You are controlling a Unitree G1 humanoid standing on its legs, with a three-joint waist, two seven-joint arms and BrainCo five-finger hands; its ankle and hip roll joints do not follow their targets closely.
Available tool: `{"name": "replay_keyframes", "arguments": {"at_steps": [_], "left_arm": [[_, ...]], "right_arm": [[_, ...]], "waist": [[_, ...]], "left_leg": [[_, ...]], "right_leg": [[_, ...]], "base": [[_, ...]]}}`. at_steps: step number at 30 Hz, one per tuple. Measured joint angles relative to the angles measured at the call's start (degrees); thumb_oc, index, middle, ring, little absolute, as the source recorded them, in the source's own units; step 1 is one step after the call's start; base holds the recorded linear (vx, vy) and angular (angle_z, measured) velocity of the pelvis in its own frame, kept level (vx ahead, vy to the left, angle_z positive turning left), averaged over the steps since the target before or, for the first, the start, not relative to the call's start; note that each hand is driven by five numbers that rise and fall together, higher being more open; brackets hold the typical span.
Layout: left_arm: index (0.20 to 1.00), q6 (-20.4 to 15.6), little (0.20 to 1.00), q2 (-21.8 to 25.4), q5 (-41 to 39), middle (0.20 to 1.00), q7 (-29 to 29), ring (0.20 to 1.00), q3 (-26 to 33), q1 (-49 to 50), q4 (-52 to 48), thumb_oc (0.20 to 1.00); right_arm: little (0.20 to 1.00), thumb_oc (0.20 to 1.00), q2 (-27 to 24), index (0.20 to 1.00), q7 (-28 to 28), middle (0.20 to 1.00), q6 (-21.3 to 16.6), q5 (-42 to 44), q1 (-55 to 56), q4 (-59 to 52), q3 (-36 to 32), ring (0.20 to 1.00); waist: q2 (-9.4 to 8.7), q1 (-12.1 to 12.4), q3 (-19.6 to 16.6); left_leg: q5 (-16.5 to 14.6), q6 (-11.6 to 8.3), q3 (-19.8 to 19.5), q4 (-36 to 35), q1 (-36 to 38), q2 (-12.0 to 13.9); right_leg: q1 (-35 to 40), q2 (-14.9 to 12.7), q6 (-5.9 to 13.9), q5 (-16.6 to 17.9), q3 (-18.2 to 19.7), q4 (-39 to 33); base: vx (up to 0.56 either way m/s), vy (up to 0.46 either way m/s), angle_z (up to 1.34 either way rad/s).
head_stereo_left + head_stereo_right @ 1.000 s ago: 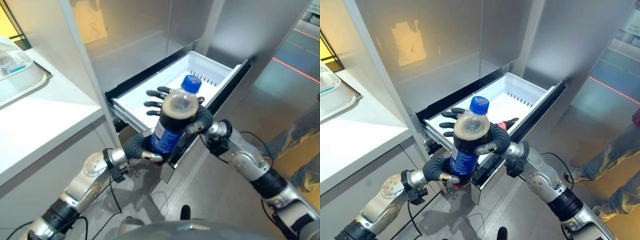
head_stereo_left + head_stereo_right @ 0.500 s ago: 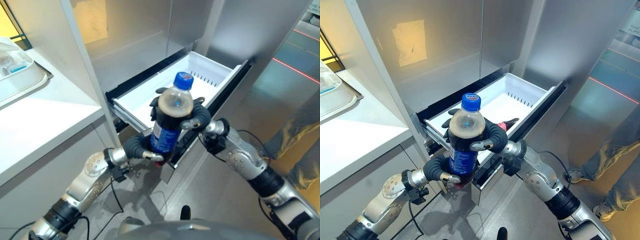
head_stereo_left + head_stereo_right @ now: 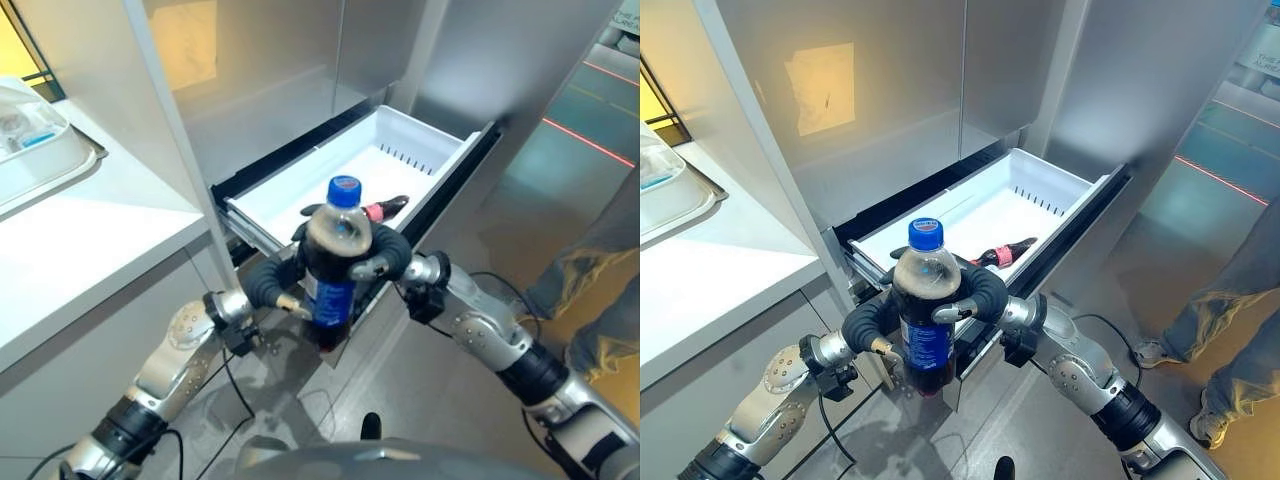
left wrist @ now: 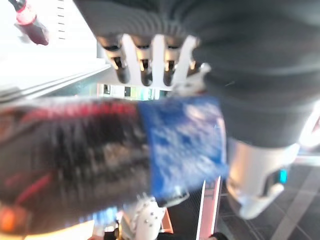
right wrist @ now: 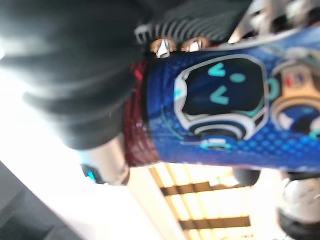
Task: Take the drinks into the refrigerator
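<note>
Drawer (image 3: 1065, 195): open, small bottle (image 3: 995, 255) inside.
Hands: left hand (image 3: 868, 325) open, right hand (image 3: 975, 297) clasps cola bottle (image 3: 925, 320) before drawer.
Next: lift it in.

We find no words or numbers we can read. The blue label on the dark plastic cola bottle with a blue cap (image 3: 925, 320) carries white print and graphics, among them a dark rounded panel with turquoise marks arranged like a face.
</note>
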Motion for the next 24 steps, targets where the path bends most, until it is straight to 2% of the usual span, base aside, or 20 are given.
{"name": "replay_keyframes", "arguments": {"at_steps": [7,10,12,17,20,24], "left_arm": [[1.0,2.67,1.0,0.78,-4.19,1.0,0.18,1.0,2.35,0.59,0.43,1.0],[1.0,3.32,1.0,2.99,-5.69,1.0,-1.27,1.0,2.31,1.58,0.25,1.0],[1.0,3.52,1.0,5.61,-6.19,1.0,-2.91,1.0,0.46,3.05,-0.05,1.0],[1.0,4.85,1.0,7.41,-6.77,1.0,-3.8,1.0,-0.64,4.34,0.06,1.0],[1.0,5.19,1.0,7.81,-8.5,1.0,-3.8,1.0,-1.58,3.63,0.1,1.0],[1.0,5.79,1.0,9.14,-9.01,1.0,-3.87,1.0,-3.23,2.06,0.08,1.0]], "right_arm": [[0.2,0.2,-1.31,0.2,-3.3,0.2,-3.95,-5.66,-4.03,5.92,-1.63,0.2],[0.2,0.2,-5.74,0.2,-7.36,0.2,-4.85,-7.77,-9.42,11.53,-1.49,0.2],[0.2,0.2,-9.31,0.2,-12.04,0.2,-5.64,-8.76,-17.42,22.2,-1.8,0.2],[0.2,0.2,-12.71,0.2,-17.42,0.2,-7.31,-8.82,-28.17,32.76,-1.76,0.2],[0.2,0.2,-9.93,0.2,-18.93,0.2,-9.19,-8.84,-34.6,38.65,-0.67,0.2],[0.2,0.2,-5.78,0.2,-20.83,0.2,-9.65,-9.89,-41.05,45.2,1.35,0.2]], "waist": [[-0.09,0.05,-0.05],[-0.14,0.18,-0.08],[-0.22,0.47,-0.12],[-0.16,1.21,-0.08],[-0.07,0.84,-0.03],[-0.03,1.31,0.01]], "left_leg": [[0.03,-0.04,-0.02,0.01,-0.02,0.05],[0.0,-0.02,-0.02,0.0,-0.04,0.03],[-0.02,0.0,0.07,-0.01,-0.04,0.03],[0.16,-0.31,0.28,0.01,-0.36,0.14],[0.1,-0.37,0.26,0.01,-0.92,0.14],[0.11,-0.38,0.33,0.02,-1.25,0.21]], "right_leg": [[0.1,0.08,-0.07,0.03,0.1,0.0],[0.13,0.07,-0.06,0.04,0.11,0.0],[-0.06,0.1,-0.05,0.03,0.2,0.0],[-0.53,0.29,-0.11,0.18,0.47,0.0],[-0.74,0.32,-0.11,0.18,0.55,0.0],[-1.58,0.43,-0.23,0.32,0.64,0.0]], "base": [[0.0,0.0,0.0],[0.0,0.0,0.0],[0.0,0.0,0.0],[0.01,0.007,-0.04],[0.0,0.01,-0.03],[-0.01,0.002,-0.01]]}}
